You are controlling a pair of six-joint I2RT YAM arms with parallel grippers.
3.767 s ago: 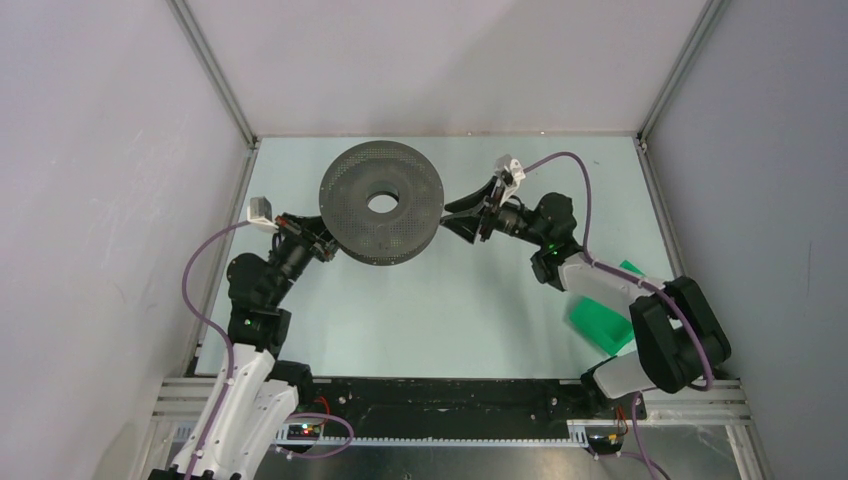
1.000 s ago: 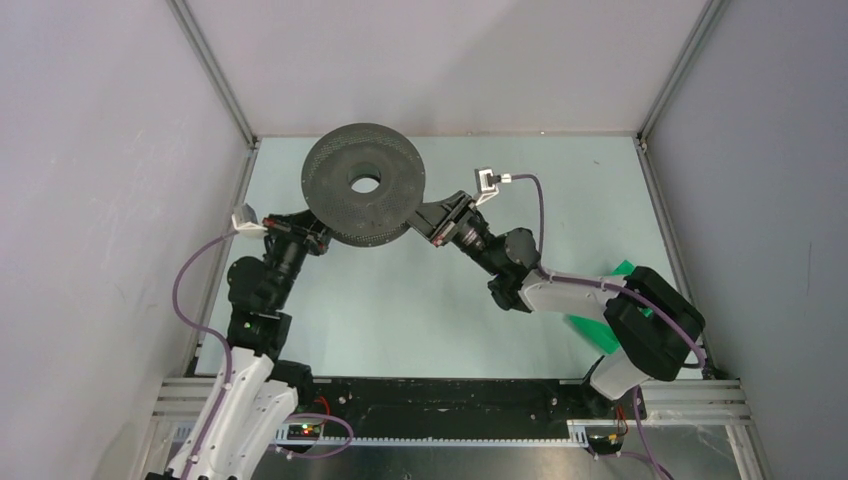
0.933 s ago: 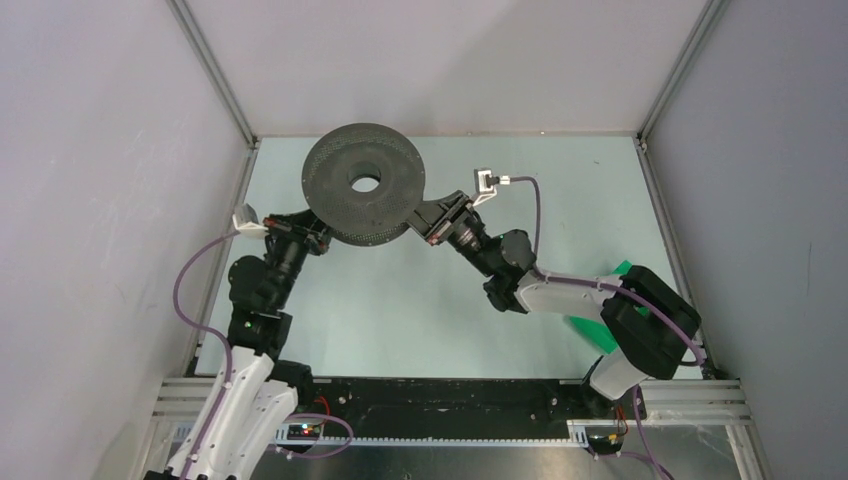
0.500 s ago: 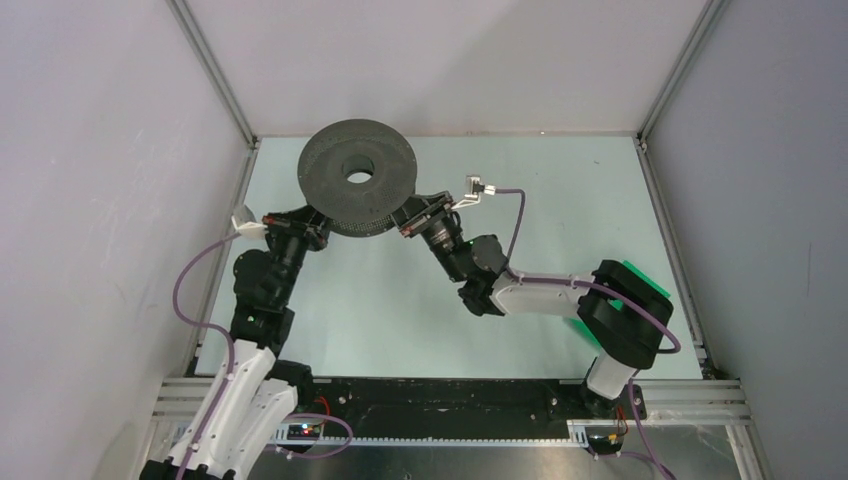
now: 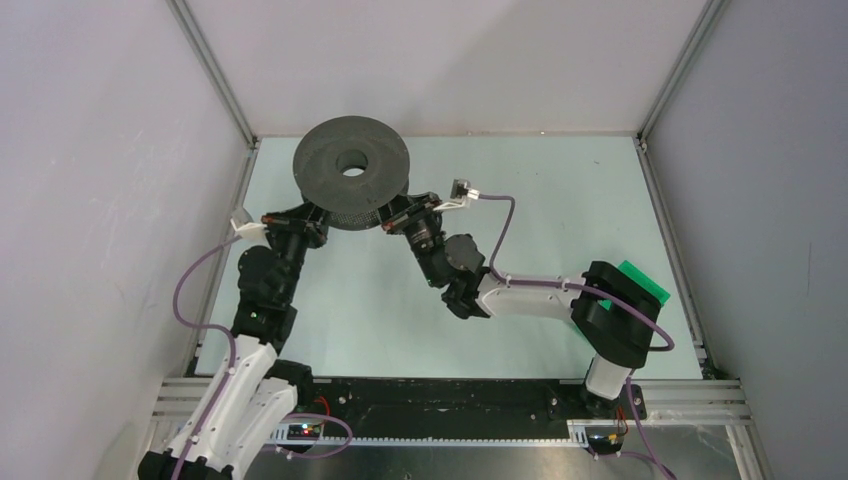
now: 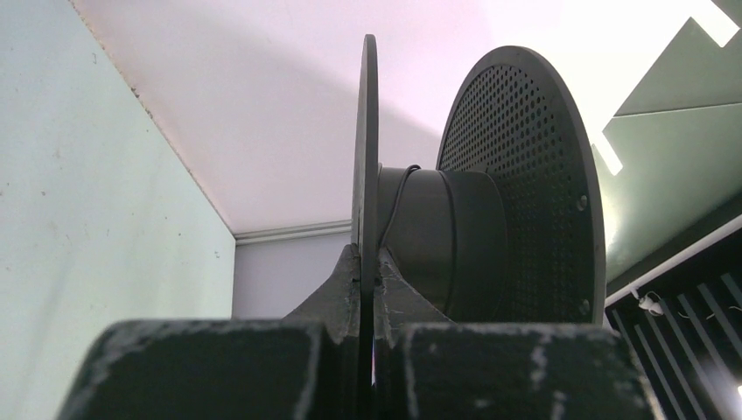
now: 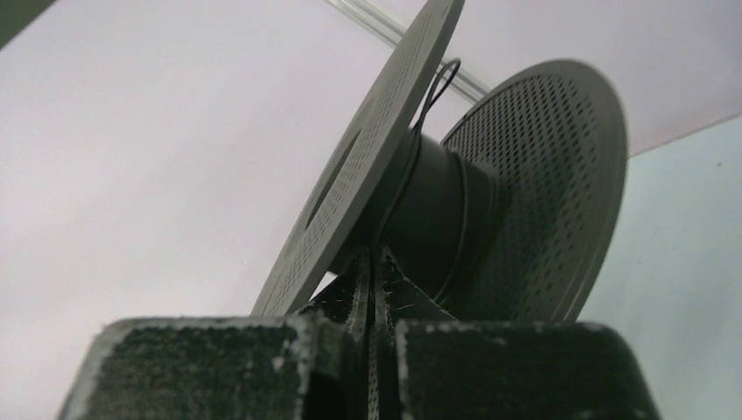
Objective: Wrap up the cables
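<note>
The cable (image 6: pixel 390 206) is a hair-thin strand lying on the hub (image 6: pixel 446 236) of the spool (image 5: pixel 320 172), looping up to the flange (image 6: pixel 368 131) rim. The spool hangs over the far left of the table (image 5: pixel 560 190), apparently held clear of it, its axis pointing roughly up. The left gripper (image 6: pixel 367 276) pinches a flange edge tightly; the right gripper's closed fingertips are between the flanges, at the cable by the hub. The strand runs right to the right gripper's fingertips, farther from the left's, and freeing the left gripper to tend it probably leaves the spool unheld.
</note>
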